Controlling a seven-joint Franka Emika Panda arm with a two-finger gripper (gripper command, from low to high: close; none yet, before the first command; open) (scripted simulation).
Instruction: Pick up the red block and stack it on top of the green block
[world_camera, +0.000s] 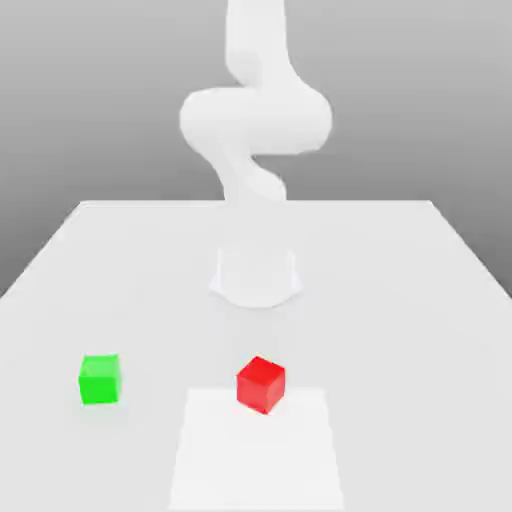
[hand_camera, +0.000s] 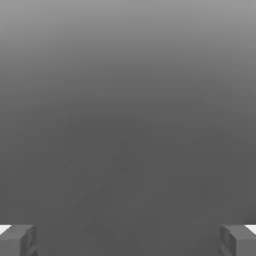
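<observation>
My claw (hand_camera: 128, 240) gapes wide, holding nothing, while one red block (world_camera: 261, 384) and one green block (world_camera: 100, 379) sit apart on the table (world_camera: 400, 300)

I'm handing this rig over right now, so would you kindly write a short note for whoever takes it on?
Gripper: open, holding nothing.
Red block: on the table, towards the near edge, by the middle.
Green block: on the table, apart from the red one, to the exterior view's left.
Done: nothing yet; neither block has been gripped.
Left: grasp the red block, lift it, set it on the green block.
</observation>
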